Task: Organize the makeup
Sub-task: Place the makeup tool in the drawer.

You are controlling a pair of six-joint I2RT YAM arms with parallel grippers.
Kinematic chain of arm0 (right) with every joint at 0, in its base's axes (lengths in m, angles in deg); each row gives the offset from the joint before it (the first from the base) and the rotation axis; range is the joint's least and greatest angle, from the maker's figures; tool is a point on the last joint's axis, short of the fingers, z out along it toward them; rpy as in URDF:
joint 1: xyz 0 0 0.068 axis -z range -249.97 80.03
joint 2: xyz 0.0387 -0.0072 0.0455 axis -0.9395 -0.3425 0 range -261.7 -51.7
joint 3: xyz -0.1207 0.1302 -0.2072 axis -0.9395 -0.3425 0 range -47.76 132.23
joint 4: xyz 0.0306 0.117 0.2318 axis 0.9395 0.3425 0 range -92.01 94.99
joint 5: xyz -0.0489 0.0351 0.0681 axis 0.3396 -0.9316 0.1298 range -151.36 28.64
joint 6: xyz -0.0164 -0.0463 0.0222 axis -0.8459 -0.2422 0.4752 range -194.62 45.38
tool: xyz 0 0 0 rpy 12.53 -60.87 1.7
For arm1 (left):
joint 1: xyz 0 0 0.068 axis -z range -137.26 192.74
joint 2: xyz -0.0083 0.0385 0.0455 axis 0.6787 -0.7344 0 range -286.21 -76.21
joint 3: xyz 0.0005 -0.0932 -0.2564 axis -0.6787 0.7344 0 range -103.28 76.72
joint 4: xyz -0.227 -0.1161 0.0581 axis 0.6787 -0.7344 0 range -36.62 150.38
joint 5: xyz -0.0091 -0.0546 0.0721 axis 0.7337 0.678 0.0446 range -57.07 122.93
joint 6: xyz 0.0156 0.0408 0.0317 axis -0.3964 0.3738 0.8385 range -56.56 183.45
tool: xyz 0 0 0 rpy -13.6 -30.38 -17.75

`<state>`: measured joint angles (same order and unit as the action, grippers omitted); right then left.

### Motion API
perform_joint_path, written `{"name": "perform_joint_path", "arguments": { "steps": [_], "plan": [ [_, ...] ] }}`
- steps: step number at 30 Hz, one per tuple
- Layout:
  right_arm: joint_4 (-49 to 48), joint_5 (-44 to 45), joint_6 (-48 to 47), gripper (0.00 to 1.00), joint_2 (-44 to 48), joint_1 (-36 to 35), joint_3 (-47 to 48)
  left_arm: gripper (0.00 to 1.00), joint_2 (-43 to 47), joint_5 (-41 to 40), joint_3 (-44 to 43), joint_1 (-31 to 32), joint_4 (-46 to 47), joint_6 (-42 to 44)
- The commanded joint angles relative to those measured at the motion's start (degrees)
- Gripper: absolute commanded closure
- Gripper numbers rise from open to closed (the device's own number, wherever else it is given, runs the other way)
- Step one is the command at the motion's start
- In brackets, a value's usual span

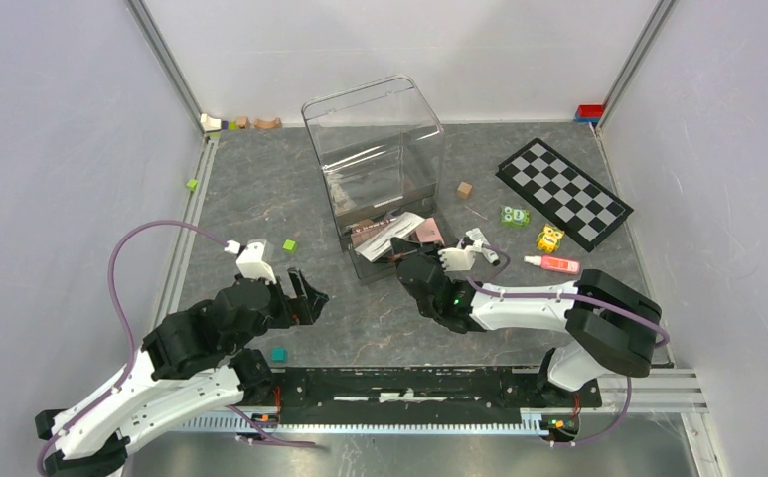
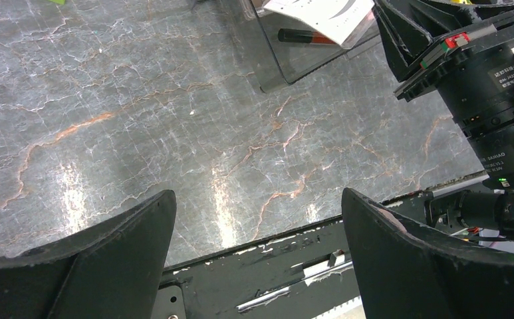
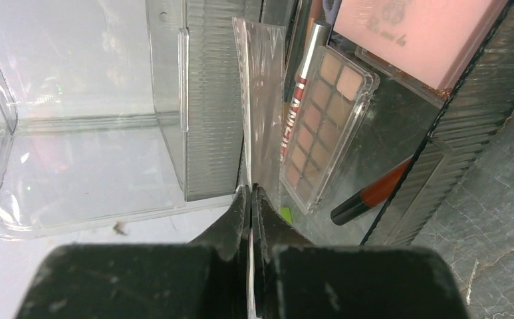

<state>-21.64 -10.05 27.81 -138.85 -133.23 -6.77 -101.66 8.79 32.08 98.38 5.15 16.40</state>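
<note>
My right gripper (image 1: 406,260) is at the front of the clear organiser box (image 1: 375,149). In the right wrist view it (image 3: 250,193) is shut on the edge of the thin white eyebrow card (image 3: 262,100), which stands on edge. Beside the card in the box's ribbed front tray lie a brown eyeshadow palette (image 3: 324,126), a pink compact (image 3: 413,36), a slim silver tube with red lettering (image 3: 304,86) and an orange-and-black pencil (image 3: 374,193). From above, the card (image 1: 389,236) sticks out of the tray. My left gripper (image 1: 310,293) hangs open over bare table (image 2: 257,219), holding nothing.
A pink tube (image 1: 556,264), a yellow toy (image 1: 550,238), green dice (image 1: 515,215) and a brown cube (image 1: 465,189) lie to the right near the checkerboard (image 1: 562,193). A green cube (image 1: 289,246) and a teal cube (image 1: 279,354) sit by the left arm.
</note>
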Motion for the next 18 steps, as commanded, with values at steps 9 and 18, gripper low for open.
{"name": "perform_joint_path", "arguments": {
  "steps": [9,18],
  "plan": [
    [-4.8,4.3,4.3,1.00,-3.2,0.8,2.2,0.00,-0.3,-1.2,-1.4,0.2,0.9,1.1],
    [-7.7,5.1,4.4,1.00,-8.4,1.8,5.1,0.00,0.0,-1.1,-1.5,0.3,0.8,1.4]
  ]
}}
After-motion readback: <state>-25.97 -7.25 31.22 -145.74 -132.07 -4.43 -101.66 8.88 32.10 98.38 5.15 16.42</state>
